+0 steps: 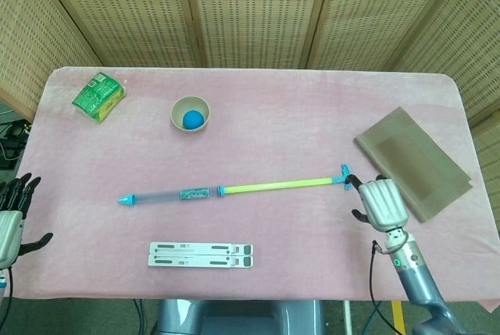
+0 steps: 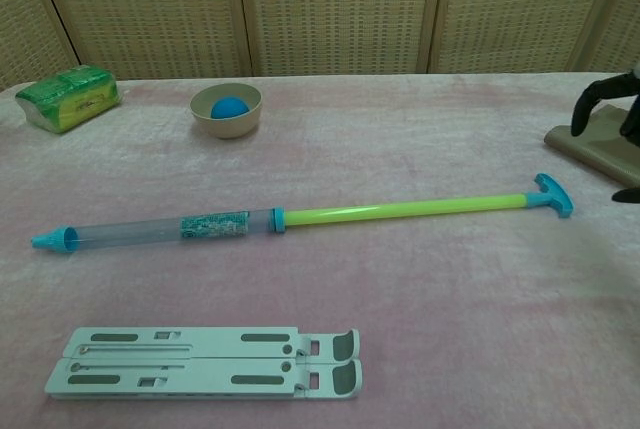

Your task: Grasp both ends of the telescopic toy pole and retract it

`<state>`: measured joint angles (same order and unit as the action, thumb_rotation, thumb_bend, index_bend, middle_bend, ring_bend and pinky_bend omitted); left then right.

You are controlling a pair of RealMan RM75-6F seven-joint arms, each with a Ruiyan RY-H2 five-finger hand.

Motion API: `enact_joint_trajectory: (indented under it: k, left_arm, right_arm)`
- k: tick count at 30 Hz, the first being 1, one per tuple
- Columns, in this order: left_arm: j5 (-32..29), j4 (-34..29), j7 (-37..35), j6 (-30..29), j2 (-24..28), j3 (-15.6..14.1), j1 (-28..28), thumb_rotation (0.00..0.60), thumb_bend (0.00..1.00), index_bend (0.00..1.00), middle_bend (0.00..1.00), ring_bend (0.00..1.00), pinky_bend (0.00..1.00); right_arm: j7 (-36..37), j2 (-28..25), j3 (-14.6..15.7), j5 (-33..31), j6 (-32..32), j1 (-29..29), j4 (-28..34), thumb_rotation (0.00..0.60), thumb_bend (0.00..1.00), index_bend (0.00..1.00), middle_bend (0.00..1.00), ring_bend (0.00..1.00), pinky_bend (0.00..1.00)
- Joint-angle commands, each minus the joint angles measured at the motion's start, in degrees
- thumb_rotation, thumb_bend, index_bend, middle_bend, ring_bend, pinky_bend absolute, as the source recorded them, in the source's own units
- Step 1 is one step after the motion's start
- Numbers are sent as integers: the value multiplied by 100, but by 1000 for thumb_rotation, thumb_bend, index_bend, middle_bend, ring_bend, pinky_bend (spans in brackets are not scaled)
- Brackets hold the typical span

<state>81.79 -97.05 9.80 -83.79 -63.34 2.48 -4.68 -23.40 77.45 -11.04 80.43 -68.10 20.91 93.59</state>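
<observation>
The telescopic toy pole (image 1: pixel 234 189) lies extended across the middle of the pink table, its clear barrel and cyan tip (image 1: pixel 125 200) to the left, its green rod and cyan T-handle (image 1: pixel 344 176) to the right. My right hand (image 1: pixel 381 201) hovers just right of the T-handle, holding nothing, a small gap between them. In the chest view the pole (image 2: pixel 380 212) runs from the tip (image 2: pixel 48 241) to the handle (image 2: pixel 552 195), and dark fingers of the right hand (image 2: pixel 600 89) show at the right edge, spread apart. My left hand (image 1: pixel 9 222) sits open off the table's left front corner.
A beige bowl (image 1: pixel 191 113) with a blue ball stands behind the pole, a green packet (image 1: pixel 99 95) at the back left. A grey folded stand (image 1: pixel 201 254) lies near the front edge. A brown cloth (image 1: pixel 414 159) lies at the right, beside the right hand.
</observation>
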Motion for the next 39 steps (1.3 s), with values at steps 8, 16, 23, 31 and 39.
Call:
enact_joint_trajectory:
  k: [8,16,23,31,39]
  left_arm:
    - [-53,67,-24,217,-38,-36,-79,600,133,0,0,0,0]
    - [-171,122,-94,303,-41,3,-113,600,133,0,0,0,0]
    - [-177,128,-101,317,-39,2,-124,600,133,0,0,0,0]
    - [-152,180,-143,326,-66,2,-144,600,133,0,0,0,0]
    - [-186,202,-100,359,-95,3,-164,600,133,0,0,0,0]
  right_arm:
    - [-747,1200,-370,-1281,761,836,-1057,600,439,455,987,984,629]
    - [-647,1546,-447,-1537,852,1117,-1757,600,509,498,992,984,629]
    - [-586,1678,-405,-1707,962,1237,-2156,600,525,515,994,987,629]
    - [-541,1855,-363,-1993,1176,1332,-2657,600,529,511,994,987,629]
    - [-449,2041,-296,-2172,1330,1377,-3067,600,531,501,994,987,629]
